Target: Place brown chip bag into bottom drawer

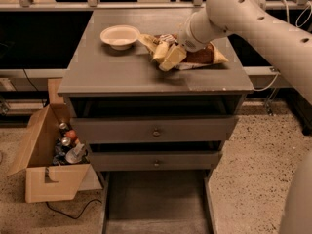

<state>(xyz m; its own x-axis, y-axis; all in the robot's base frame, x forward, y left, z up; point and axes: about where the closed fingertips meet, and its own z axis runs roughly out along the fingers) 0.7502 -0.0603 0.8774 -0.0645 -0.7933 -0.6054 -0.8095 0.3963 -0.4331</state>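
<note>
The brown chip bag [202, 56] lies on the grey cabinet top [112, 69], at the back right, with a tan end pointing toward the bowl. My gripper [167, 55] is down on the bag's left half, touching it, with the white arm reaching in from the upper right. The arm hides part of the bag's middle. The bottom drawer [156, 199] is pulled out at floor level below the cabinet front, and its flat grey floor is bare.
A cream round bowl [120, 35] stands on the cabinet top, left of the bag. The two upper drawers [156, 129] with small knobs are shut. An open cardboard box [48, 172] with cans and bottles stands on the floor at the left.
</note>
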